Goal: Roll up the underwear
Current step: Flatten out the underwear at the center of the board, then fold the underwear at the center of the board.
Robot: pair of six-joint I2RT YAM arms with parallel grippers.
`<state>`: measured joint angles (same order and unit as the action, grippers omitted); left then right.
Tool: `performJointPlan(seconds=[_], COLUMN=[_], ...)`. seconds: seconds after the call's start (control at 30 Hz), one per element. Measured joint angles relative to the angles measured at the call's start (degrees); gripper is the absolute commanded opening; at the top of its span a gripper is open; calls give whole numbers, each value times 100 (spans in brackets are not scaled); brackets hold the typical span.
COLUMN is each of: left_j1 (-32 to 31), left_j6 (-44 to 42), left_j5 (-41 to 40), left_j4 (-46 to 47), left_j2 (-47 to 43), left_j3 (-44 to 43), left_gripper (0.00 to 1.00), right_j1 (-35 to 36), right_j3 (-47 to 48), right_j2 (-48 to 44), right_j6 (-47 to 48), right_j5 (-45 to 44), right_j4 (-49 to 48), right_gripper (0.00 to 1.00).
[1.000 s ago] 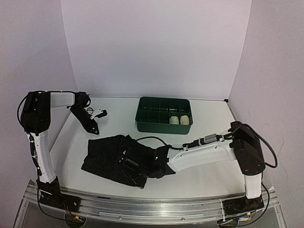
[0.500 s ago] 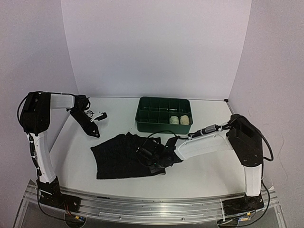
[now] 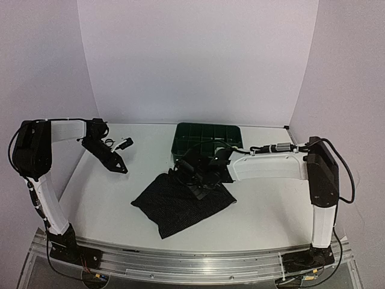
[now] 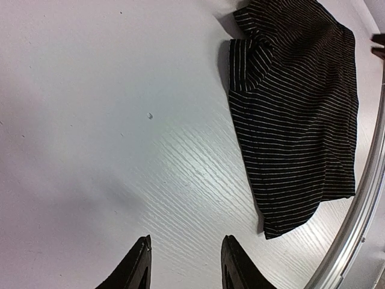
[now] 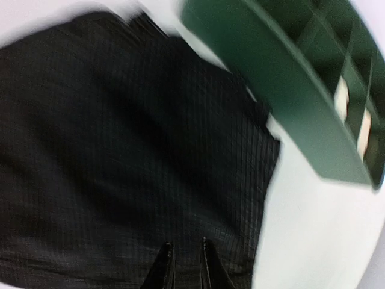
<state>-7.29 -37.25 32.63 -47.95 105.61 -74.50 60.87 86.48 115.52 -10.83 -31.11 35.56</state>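
A black underwear garment with thin pale stripes (image 3: 180,201) lies spread flat on the middle of the white table. It also fills the right wrist view (image 5: 120,138) and shows in the left wrist view's upper right (image 4: 295,108). My right gripper (image 3: 195,180) hovers over its far edge, near the tray. Its fingers (image 5: 186,242) are a narrow gap apart, with nothing pinched between them. My left gripper (image 3: 118,165) is open over bare table to the left of the garment, and its fingertips (image 4: 186,238) hold nothing.
A green divided tray (image 3: 207,132) stands behind the garment, its front partly hidden by my right arm. In the right wrist view the tray (image 5: 283,102) holds two cream rolls (image 5: 343,99) in its compartments. The table's metal front rail (image 4: 361,198) runs close to the garment.
My right gripper pulled the black underwear back and to the right toward the tray, leaving it flatter, then parted its jaws slightly. The left gripper shifted a little and opened somewhat wider.
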Motion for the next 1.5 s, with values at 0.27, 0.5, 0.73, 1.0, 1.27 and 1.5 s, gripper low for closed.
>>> performJointPlan(seconds=[0.27, 0.5, 0.73, 1.0, 1.27, 1.5], left_j1=[0, -80, -1000, -2252, -3783, -4319], left_j6=[224, 246, -458, -2080, -2426, -2289], left_j5=[216, 322, 339, 227, -228, -580], left_j4=[58, 151, 388, 494, 770, 1173], left_j2=[-26, -204, -969, -1559, -1384, -1301], left_j3=[297, 368, 1272, 2161, 2182, 2727], left_gripper=[40, 45, 61, 61, 51, 43], right_j1=[1647, 1723, 1595, 1599, 1603, 1867], right_j3=[1578, 1506, 195, -1310, -1968, -2290], right_j2=[784, 1650, 948, -338, -1710, -1597], right_j6=[-43, -173, -252, -166, -384, -787], right_j5=[555, 1009, 1417, 1545, 1578, 1433], right_j4=[-391, -374, -784, -395, -867, -1151], right_gripper=[0, 0, 0, 8, 34, 40])
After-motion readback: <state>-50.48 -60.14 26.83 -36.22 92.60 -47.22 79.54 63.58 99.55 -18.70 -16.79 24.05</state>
